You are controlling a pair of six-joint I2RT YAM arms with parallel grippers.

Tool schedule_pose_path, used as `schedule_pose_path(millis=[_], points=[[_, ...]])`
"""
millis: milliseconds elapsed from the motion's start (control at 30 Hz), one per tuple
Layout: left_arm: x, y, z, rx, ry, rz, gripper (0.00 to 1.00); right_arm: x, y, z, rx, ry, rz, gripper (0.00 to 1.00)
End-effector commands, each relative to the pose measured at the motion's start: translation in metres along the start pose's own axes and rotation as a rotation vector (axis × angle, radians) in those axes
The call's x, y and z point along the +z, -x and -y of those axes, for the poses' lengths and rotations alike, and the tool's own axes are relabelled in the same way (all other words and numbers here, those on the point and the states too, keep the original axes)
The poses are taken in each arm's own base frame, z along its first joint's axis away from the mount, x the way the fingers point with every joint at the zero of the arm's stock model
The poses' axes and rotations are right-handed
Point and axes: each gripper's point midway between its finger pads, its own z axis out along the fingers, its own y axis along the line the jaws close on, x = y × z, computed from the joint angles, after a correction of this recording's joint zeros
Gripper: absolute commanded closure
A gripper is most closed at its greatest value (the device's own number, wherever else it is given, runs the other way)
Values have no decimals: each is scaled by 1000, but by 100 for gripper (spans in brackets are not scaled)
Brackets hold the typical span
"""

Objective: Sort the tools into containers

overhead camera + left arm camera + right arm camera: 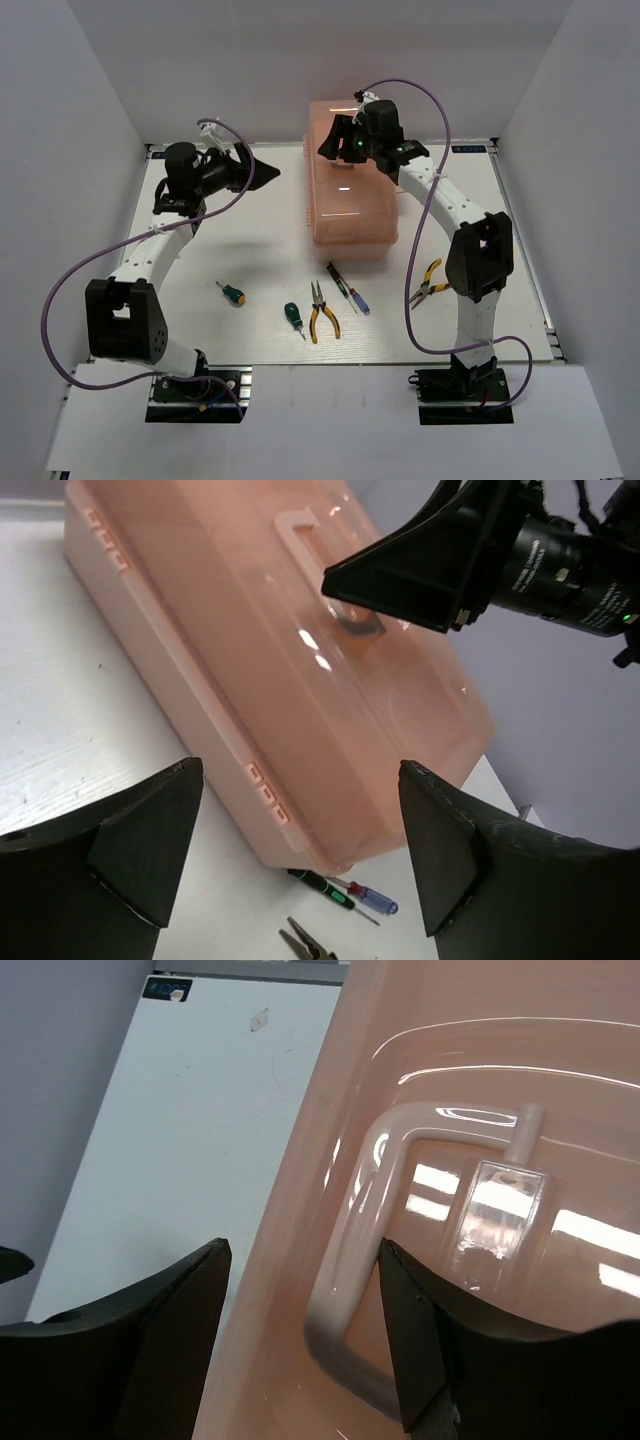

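Nearest the front of the table (pixel 200 240), all six tools are lying loose: orange-green stubby screwdriver (pixel 232 293), green stubby screwdriver (pixel 293 317), one yellow pliers (pixel 322 312), a slim green-black screwdriver, the slim purple screwdriver (pixel 350 292), and the second pliers (pixel 429 281) tucked right beside the right arm (pixel 478 260). Just past them is the pink toolbox (pixel 350 200), lid shut, its long axis running away from the arms.

Left gripper (pixel 262 173) hangs off to the box's left, spread wide, nothing in it. Right gripper (pixel 336 140) is over the far part of the lid, also open and empty, with the lid handle (pixel 345 1260) right underneath. The handle's bar lies crosswise to the fingers' closing line, a bit nearer one finger (pixel 440 1360). So the right one's clearly closer, and I'd guess it drops straight down to grab the handle. Nothing gets sorted till that lid's up.
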Motion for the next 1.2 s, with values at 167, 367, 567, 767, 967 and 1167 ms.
schedule_pose_path(millis=[167, 367, 567, 767, 967, 1167], points=[[32, 38, 32, 42, -166, 52, 11, -11, 10, -35, 107, 163, -36, 36], [67, 54, 38, -28, -249, 79, 11, -17, 9, -33, 126, 181, -47, 38], [113, 54, 31, -101, -254, 49, 12, -22, 11, -38, 146, 229, -52, 40], [140, 50, 38, -126, -293, 30, 13, -27, 17, -40, 158, 263, -46, 42], [166, 36, 45, -169, -321, -18, 13, -28, 17, -41, 173, 288, -58, 43], [183, 41, 49, -182, -319, -21, 13, -30, 17, -35, 180, 290, -60, 43]])
